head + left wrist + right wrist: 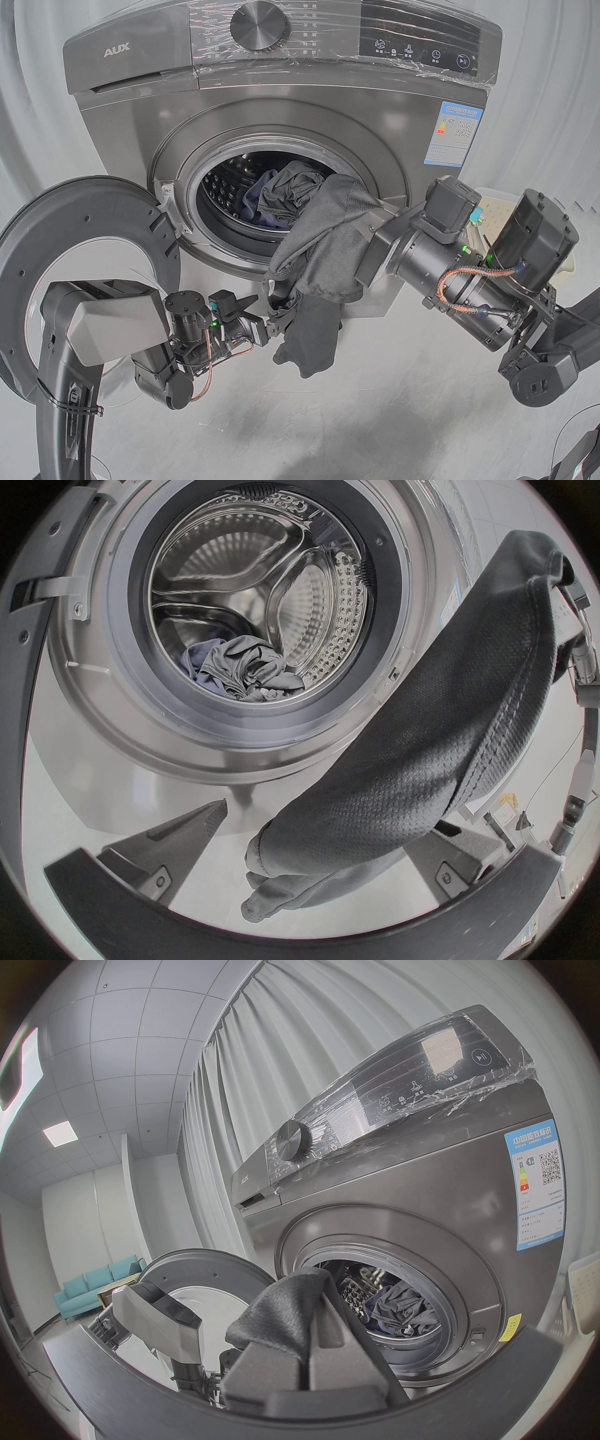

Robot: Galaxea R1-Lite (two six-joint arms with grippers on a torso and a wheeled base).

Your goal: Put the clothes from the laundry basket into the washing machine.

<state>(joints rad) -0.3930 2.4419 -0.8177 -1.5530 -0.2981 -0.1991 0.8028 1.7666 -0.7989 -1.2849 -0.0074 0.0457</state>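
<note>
A dark grey mesh garment [319,256] hangs in front of the washing machine's [125,125] open drum, its lower end dangling toward the floor. My right gripper [309,1335] is shut on its upper part, just right of the drum opening. Below the opening, my left gripper [274,325] is open, and the garment's hanging lower part [425,730] passes between its spread fingers [187,836]. Inside the drum lie several dark and bluish clothes [281,194], bunched near the front. A white laundry basket [500,212] shows behind my right arm.
The round door [81,225] stands swung wide to the left, close beside my left arm. Grey curtains hang behind the machine. Bare grey floor [375,406] spreads in front.
</note>
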